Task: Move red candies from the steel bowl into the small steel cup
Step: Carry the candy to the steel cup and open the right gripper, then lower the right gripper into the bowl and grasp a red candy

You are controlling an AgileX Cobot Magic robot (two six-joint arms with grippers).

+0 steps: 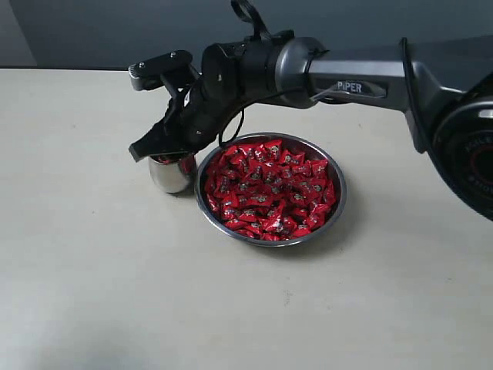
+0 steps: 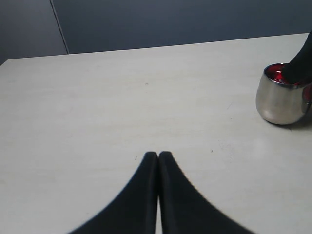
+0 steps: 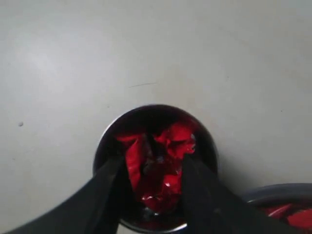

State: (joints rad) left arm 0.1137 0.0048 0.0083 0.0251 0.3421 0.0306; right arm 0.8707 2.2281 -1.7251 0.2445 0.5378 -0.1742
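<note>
- Many red candies (image 1: 269,189) filled the bowl (image 1: 343,193), heaped almost to its rim, near the middle of the table (image 1: 92,293).
- The cup (image 1: 171,176) stood upright just beside the bowl, on the bowl's left in the exterior view; whether the two touched could not be told.
- A few candies lay inside the cup, crumpled red wrappers showing at its mouth in the right wrist view.
- The right claw (image 3: 152,163) hung directly over the cup, its arm reaching across above the bowl's far edge.
- Its two fingers (image 3: 109,185) stood apart at the cup's mouth, and they pinched nothing; the candies between them sat loose in the cup.
- The left claw (image 2: 158,155) was closed, fingertips pressed together with nothing between them, above bare table well apart from the cup.
</note>
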